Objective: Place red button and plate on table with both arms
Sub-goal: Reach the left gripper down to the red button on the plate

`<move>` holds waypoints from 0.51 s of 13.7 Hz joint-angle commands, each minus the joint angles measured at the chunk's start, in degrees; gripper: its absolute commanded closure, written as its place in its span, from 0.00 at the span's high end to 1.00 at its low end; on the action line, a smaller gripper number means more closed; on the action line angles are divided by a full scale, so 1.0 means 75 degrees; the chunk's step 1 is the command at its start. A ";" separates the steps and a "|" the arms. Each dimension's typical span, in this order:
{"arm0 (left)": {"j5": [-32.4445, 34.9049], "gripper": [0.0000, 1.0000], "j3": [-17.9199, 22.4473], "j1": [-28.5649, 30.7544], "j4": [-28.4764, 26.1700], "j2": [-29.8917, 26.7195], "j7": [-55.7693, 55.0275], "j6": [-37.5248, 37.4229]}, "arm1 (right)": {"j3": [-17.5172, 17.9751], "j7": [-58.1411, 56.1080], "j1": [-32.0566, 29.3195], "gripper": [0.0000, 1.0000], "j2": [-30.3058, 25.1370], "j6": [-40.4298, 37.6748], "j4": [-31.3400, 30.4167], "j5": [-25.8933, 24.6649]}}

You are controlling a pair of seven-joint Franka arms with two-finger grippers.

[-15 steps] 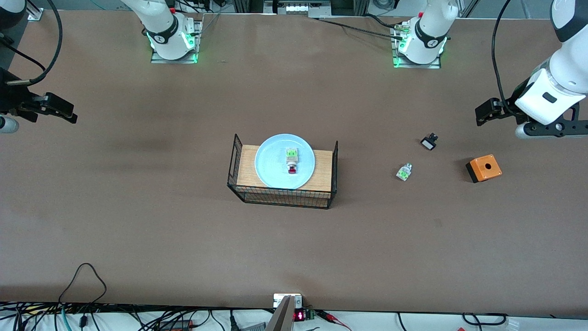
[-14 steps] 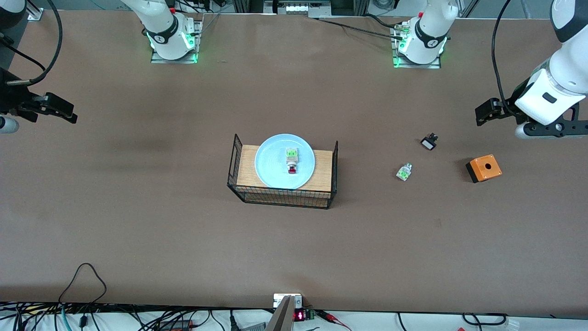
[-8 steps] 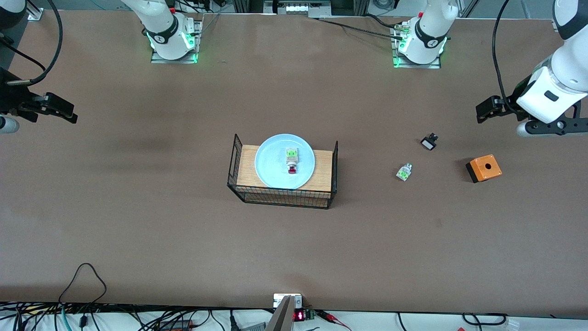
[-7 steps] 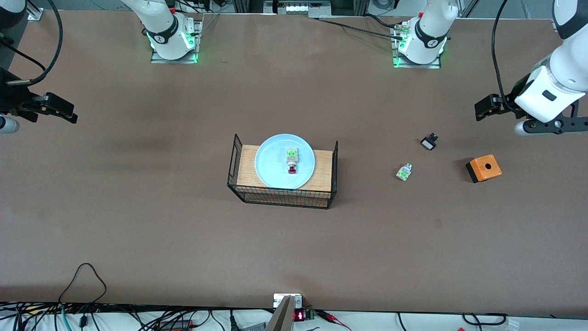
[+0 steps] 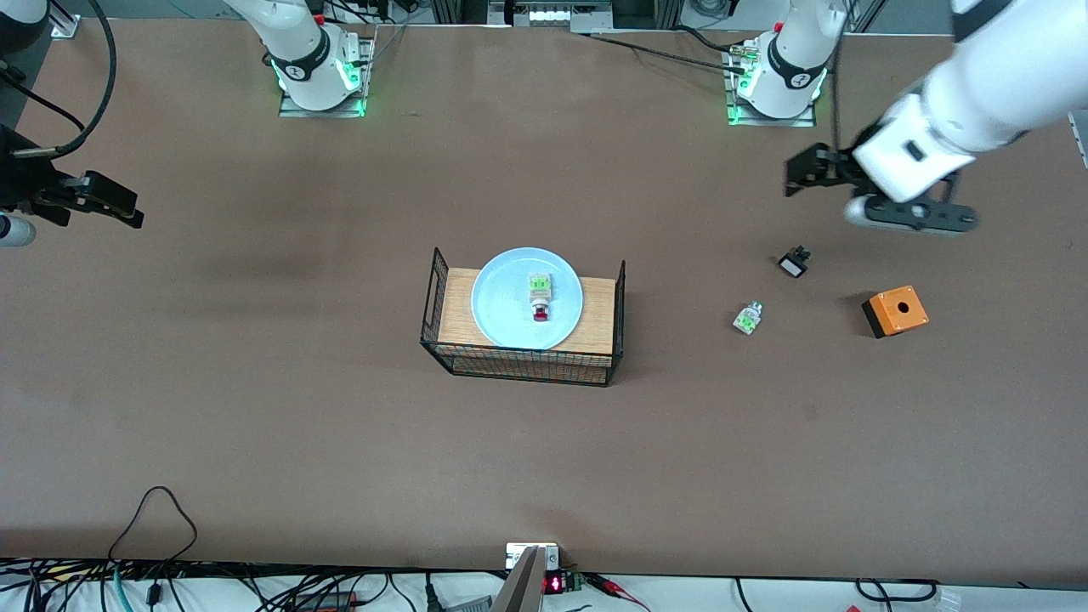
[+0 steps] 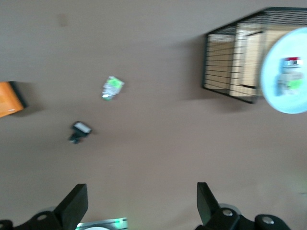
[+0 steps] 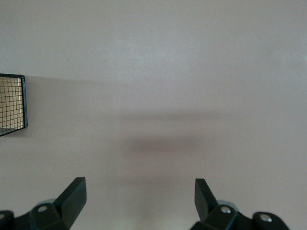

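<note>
Landmark: a black wire rack (image 5: 523,327) with a wooden top, standing about mid-table on the brown table (image 5: 255,408); every place below is given from this rack.

Plate: the pale blue plate (image 5: 527,298) sits on the rack's wooden top, its rim reaching a little over the top's edges. In my left wrist view it shows at the frame's edge (image 6: 287,72).

Red button: the red button (image 5: 540,298) lies inside the plate on the rack, green-and-white body with the red cap at the end nearer the front camera.

My left gripper: my left gripper (image 5: 803,174) hangs in the air over bare table, off toward the left arm's end from the rack. Its fingers (image 6: 76,203) are spread wide with nothing between them.

My right gripper: my right gripper (image 5: 110,204) hovers over bare table well off from the rack toward the right arm's end. Its fingers (image 7: 74,194) are spread wide too, holding nothing. This arm waits.

Other parts: toward the left arm's end from the rack lie a white-green part (image 5: 748,318), then a small black-and-white part (image 5: 794,263), then an orange box (image 5: 894,311) with a round hole in its top. All three rest on the table, apart from one another.
</note>
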 commanded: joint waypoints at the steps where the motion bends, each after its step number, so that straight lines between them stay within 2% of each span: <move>1: -0.0022 1.00 -0.0770 -0.0372 0.1285 0.1342 -0.1658 -0.0050 | -0.0017 -0.0091 0.0148 1.00 -0.0022 -0.0063 0.0023 0.0105; 4: -0.0010 1.00 -0.0785 -0.1309 0.1756 0.2199 -0.3209 0.1246 | -0.0029 -0.0067 0.0231 1.00 0.0013 -0.0063 0.0023 0.0105; 7: 0.0303 1.00 -0.0703 -0.2082 0.1803 0.2925 -0.3541 0.2724 | -0.0029 -0.0056 0.0219 1.00 0.0013 -0.0063 0.0023 0.0105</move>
